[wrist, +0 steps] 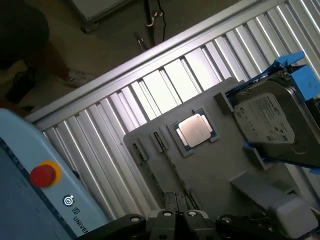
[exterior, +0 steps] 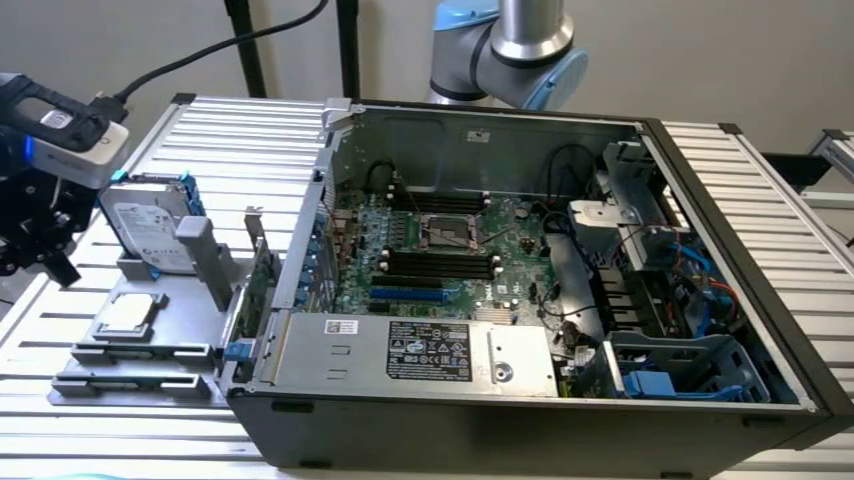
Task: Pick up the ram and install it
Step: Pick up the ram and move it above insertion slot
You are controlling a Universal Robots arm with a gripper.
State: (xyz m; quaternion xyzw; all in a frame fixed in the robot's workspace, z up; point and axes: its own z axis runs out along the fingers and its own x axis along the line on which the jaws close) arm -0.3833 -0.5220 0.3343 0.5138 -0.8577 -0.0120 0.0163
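Pincer (wrist: pixel 178 201) shut near grey tray (wrist: pixel 215 175) holding CPU chip (wrist: pixel 195 130), hard drive (wrist: pixel 267 122).

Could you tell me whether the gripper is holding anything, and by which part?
Nothing seems to be held: the gripper is shut with nothing between its jaws, above the grey tray near the CPU chip.

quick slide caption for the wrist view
Shut gripper above the gray parts tray, which holds a silver CPU chip and a hard drive.
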